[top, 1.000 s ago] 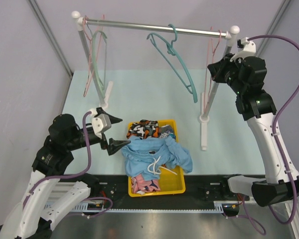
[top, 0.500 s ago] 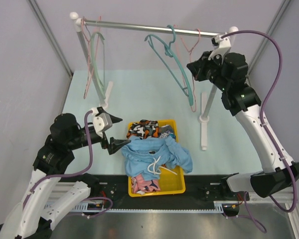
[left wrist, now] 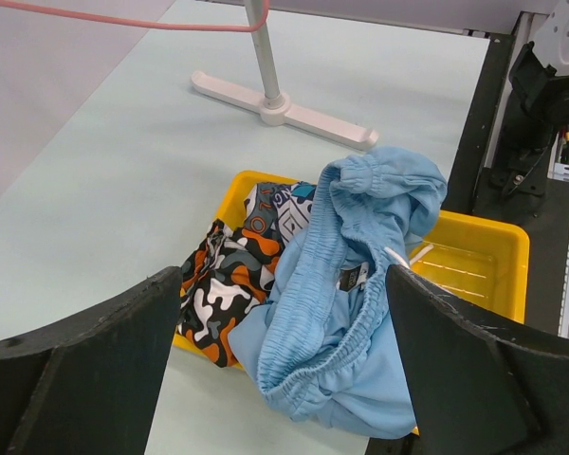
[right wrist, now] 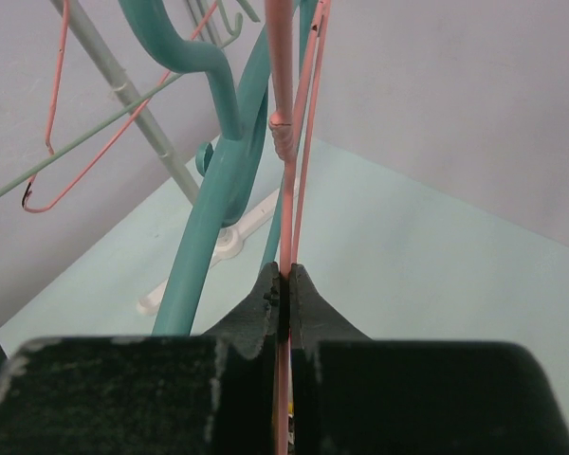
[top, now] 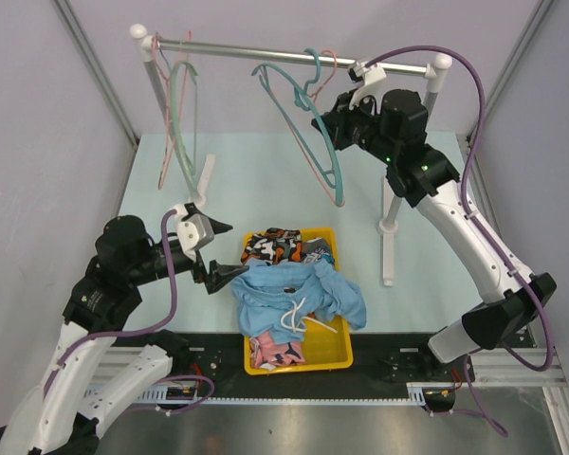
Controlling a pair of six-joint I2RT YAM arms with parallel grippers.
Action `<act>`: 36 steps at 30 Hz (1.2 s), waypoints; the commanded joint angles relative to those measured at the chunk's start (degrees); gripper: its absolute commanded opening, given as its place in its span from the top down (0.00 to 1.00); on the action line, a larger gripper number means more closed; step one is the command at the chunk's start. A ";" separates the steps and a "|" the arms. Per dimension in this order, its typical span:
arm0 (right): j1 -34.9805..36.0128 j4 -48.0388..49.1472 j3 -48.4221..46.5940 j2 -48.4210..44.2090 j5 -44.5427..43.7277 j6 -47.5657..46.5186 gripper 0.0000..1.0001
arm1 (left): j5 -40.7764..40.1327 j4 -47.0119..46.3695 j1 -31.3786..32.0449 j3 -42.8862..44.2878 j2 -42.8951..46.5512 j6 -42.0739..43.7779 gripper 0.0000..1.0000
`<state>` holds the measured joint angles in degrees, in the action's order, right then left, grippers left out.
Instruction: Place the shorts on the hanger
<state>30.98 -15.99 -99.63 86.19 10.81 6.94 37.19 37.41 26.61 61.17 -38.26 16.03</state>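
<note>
The light blue shorts (top: 303, 292) with a white drawstring lie heaped over the left rim of the yellow bin (top: 339, 353); the left wrist view shows the shorts (left wrist: 346, 294) with their waistband up. My left gripper (top: 224, 254) hovers open just left of them, holding nothing. My right gripper (top: 324, 121) is up by the rail. It is shut on the thin pink hanger (right wrist: 284, 133), whose wire runs between the right gripper's (right wrist: 286, 277) closed fingertips. The teal hanger (right wrist: 213, 218) hangs right beside it.
The rack's rail (top: 237, 45) spans the back, with posts at left (top: 157, 90) and right (top: 392, 194). A pale green hanger (top: 182, 104) and another pink one hang at the left end. Orange-black-white patterned shorts (top: 270, 245) lie in the bin's far end.
My right arm has swung left along the rail with the pink hanger in its grip, and the teal hanger has shifted left with it. The left arm has stayed put.
</note>
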 commanded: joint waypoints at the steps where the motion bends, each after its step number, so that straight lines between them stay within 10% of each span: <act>1: 0.75 0.17 -3.11 -0.67 -0.60 -2.54 1.00 | -0.54 -0.23 0.20 0.97 -0.32 -0.83 0.08; 18: -4.70 -5.63 -2.58 -9.99 -4.48 -6.32 1.00 | 0.87 -3.48 0.28 -0.52 -2.43 -2.23 0.07; 36: -5.93 -33.91 11.38 -32.90 -14.14 -13.52 1.00 | -0.45 -4.09 0.20 -2.28 -4.37 -4.42 0.07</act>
<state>25.36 -41.34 -91.94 61.06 0.12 -2.74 37.15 35.14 26.61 59.94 -42.48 14.31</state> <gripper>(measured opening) 0.023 0.929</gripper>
